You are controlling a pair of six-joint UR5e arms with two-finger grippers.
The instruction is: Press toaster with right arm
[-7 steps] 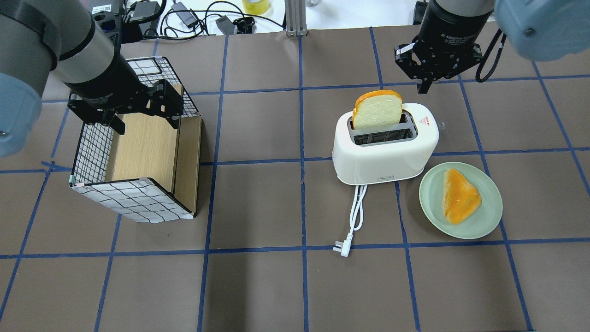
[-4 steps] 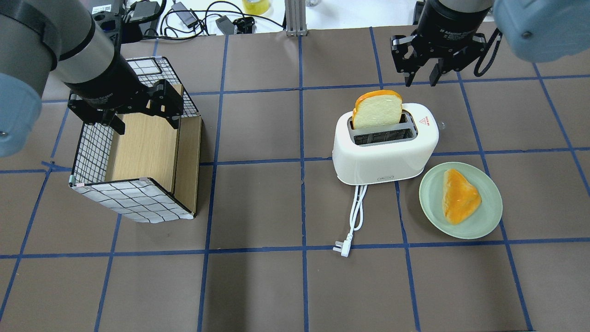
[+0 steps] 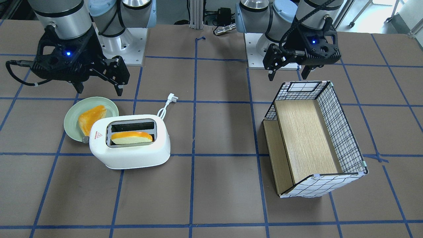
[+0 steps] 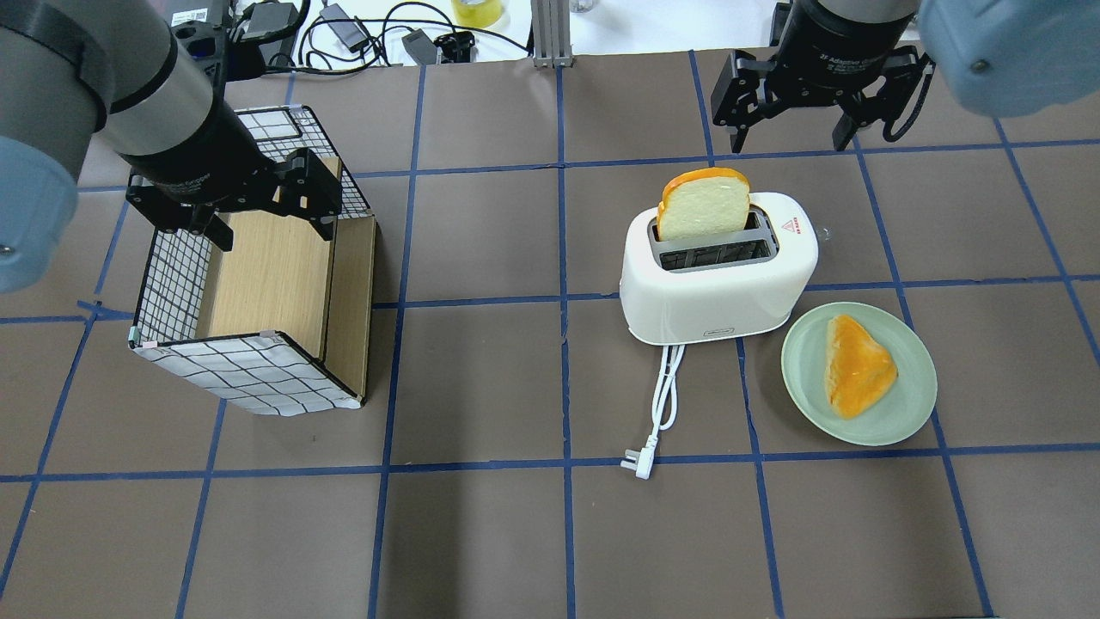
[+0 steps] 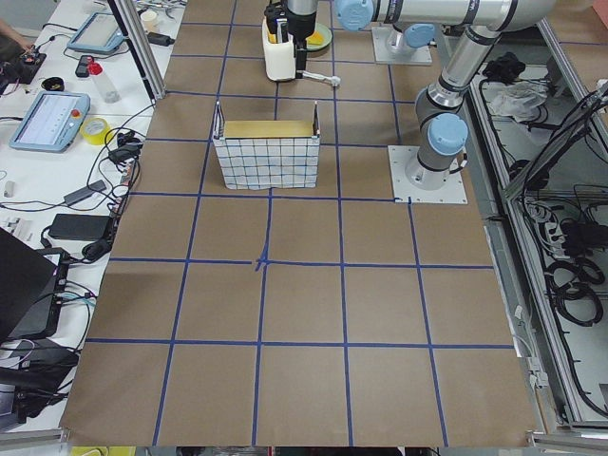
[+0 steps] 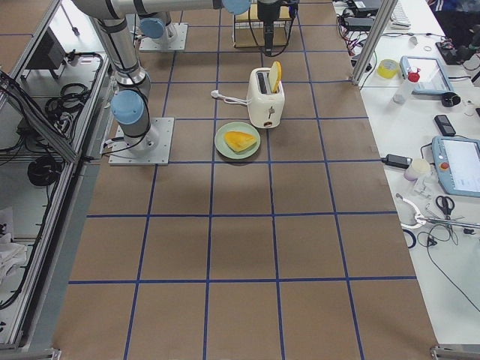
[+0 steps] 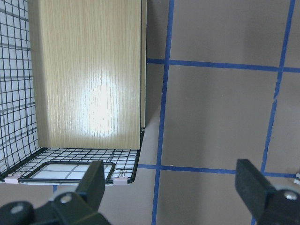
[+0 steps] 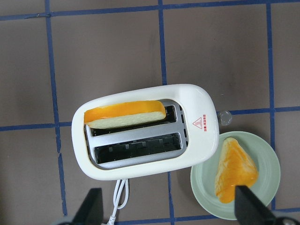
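Brown-papered table (image 4: 481, 533) was taped into a blue grid, with a cluttered bench beyond its far edge. At left stood a wire-mesh basket (image 4: 172, 284) with wooden boards inside, open at the top; the left gripper (image 4: 277, 234) hung over its far end, jaws spread wide, nothing held; bare squares lay between basket and toaster. The toaster (image 4: 718, 292) sat right of centre, white and rounded, with two slots; a bread slice (image 4: 703, 205) stood up out of the far slot; red triangle sticker (image 4: 788, 227) and small silver knob (image 8: 225, 117) at its right end. A white cord (image 4: 664, 395) trailed toward the near edge, its plug (image 4: 638, 462) lying loose. A green plate (image 4: 911, 404) sat just beside the toaster's right near corner, contact unclear, carrying an orange-crusted bread piece (image 4: 858, 365). The right gripper (image 4: 789, 142) hung beyond the toaster, apart from it, jaws wide, empty.
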